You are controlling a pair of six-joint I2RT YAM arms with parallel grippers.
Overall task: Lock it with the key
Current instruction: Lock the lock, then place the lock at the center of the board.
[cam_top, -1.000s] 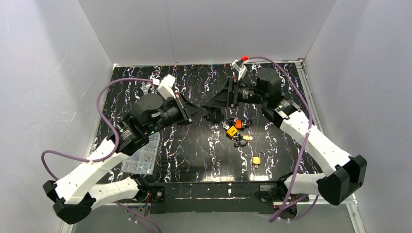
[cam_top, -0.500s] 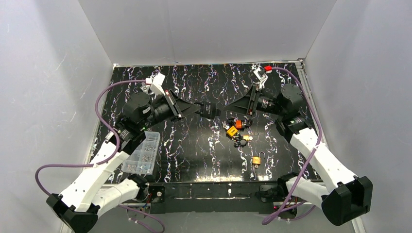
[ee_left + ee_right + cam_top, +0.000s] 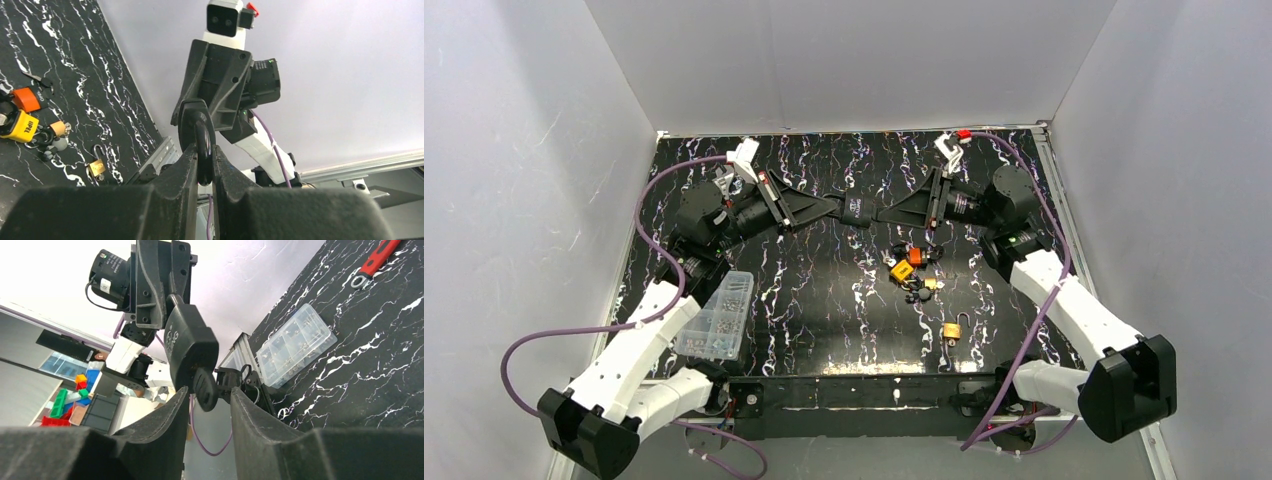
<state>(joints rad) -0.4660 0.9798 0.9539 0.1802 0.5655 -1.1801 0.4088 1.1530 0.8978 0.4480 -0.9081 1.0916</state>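
Note:
A black padlock (image 3: 856,212) hangs in the air over the back of the table, between the two grippers. My left gripper (image 3: 204,147) is shut on its black shackle (image 3: 198,125). In the right wrist view the lock body (image 3: 192,347) faces me, with a black-headed key (image 3: 205,389) sticking out of its underside. My right gripper (image 3: 207,392) is open and straddles the key head, with a gap showing on each side. In the top view my left gripper (image 3: 834,208) and right gripper (image 3: 882,214) point at each other.
A pile of small padlocks and keys (image 3: 911,270), yellow and orange among them, lies on the marbled black table (image 3: 824,300). Nearer the front is a brass padlock (image 3: 951,331) with its shackle open. A clear screw box (image 3: 717,318) stands left. A red-handled wrench (image 3: 375,260) lies further back.
My right gripper backed off to the right, then came back to the lock, and its jaws have narrowed around the key head. The left gripper carried the lock slightly toward the back.

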